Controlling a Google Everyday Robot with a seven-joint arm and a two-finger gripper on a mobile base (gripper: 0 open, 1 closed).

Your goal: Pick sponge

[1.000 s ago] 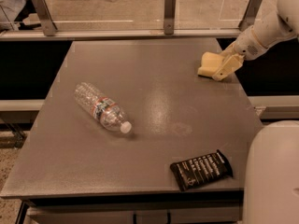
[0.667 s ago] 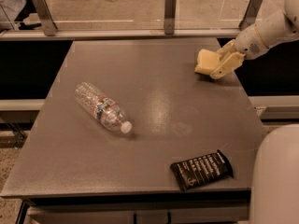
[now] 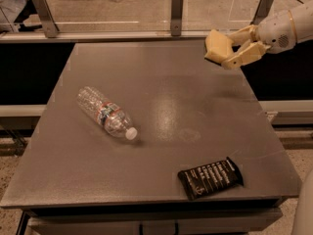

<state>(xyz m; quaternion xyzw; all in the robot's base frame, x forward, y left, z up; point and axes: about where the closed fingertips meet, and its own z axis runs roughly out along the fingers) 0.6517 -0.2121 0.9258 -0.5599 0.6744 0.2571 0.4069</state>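
Note:
The sponge (image 3: 217,45) is a pale yellow foam block held up in the air above the far right part of the grey table (image 3: 161,116). My gripper (image 3: 230,48) reaches in from the right on a white arm and is shut on the sponge, with one cream finger above it and one below. The sponge hangs clear of the table top.
A clear plastic bottle (image 3: 105,113) lies on its side at the left middle of the table. A black packet (image 3: 210,177) lies near the front right edge. A glass barrier with metal posts (image 3: 177,12) runs along the far edge.
My gripper has lifted the sponge off the table and carried it up and slightly left. The bottle and packet have not moved.

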